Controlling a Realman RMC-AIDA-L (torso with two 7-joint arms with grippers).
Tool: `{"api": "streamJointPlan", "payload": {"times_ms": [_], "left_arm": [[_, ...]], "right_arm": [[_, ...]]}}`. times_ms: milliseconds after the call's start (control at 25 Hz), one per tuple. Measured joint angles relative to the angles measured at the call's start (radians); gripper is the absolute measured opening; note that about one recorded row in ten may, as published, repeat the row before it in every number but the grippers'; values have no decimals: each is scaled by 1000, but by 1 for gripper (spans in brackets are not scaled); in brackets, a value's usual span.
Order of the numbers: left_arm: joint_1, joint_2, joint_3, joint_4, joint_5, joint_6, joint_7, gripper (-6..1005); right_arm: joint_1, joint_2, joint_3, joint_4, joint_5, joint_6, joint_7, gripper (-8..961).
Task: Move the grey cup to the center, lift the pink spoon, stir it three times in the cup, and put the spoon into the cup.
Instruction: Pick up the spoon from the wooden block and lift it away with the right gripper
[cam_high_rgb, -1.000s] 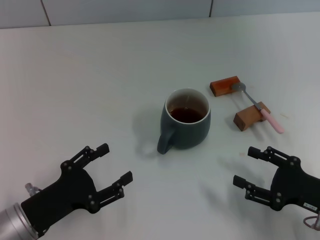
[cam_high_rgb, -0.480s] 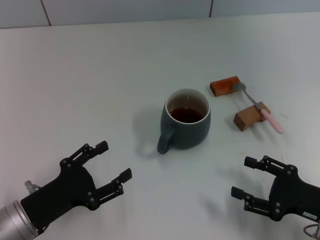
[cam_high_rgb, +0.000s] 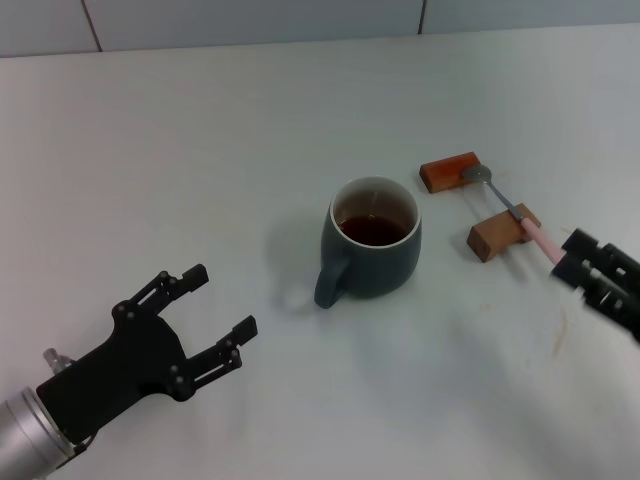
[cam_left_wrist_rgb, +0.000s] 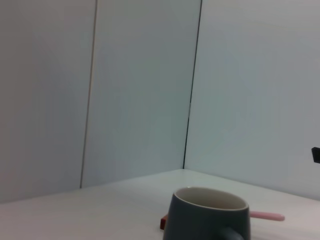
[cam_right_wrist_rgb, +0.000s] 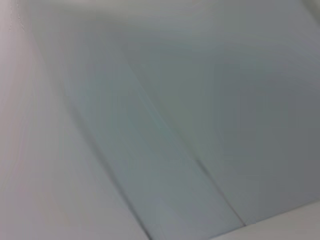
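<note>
Already the grey cup (cam_high_rgb: 373, 249) stands mid-surface with dark liquid inside, so the step in hand looks like fetching the pink spoon (cam_high_rgb: 519, 214), which lies across two wooden blocks (cam_high_rgb: 476, 204) just beside the cup. The right end effector (cam_high_rgb: 580, 262) hovers at the handle's tip, fingers widely parted and holding nothing; it next needs to close squarely on the slim handle. The left end effector (cam_high_rgb: 218, 311) waits wide open, well apart from the cup.
</note>
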Motion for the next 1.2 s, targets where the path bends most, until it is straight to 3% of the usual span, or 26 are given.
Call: {"api": "streamJointPlan", "payload": {"times_ms": [200, 440, 760, 1200], "left_arm": [[0, 1, -18, -1, -1, 7, 0, 844], [0, 4, -29, -2, -1, 15, 0, 846], [0, 6, -32, -2, -1, 22, 0, 846], [8, 6, -56, -1, -1, 27, 0, 846]], "right_arm": [[2, 6, 98, 4, 1, 46, 405, 696], [-28, 7, 138, 32, 1, 167, 728, 694], [-54, 8, 166, 45, -1, 249, 849, 691], [-17, 7, 153, 76, -41, 356, 881, 687]]}}
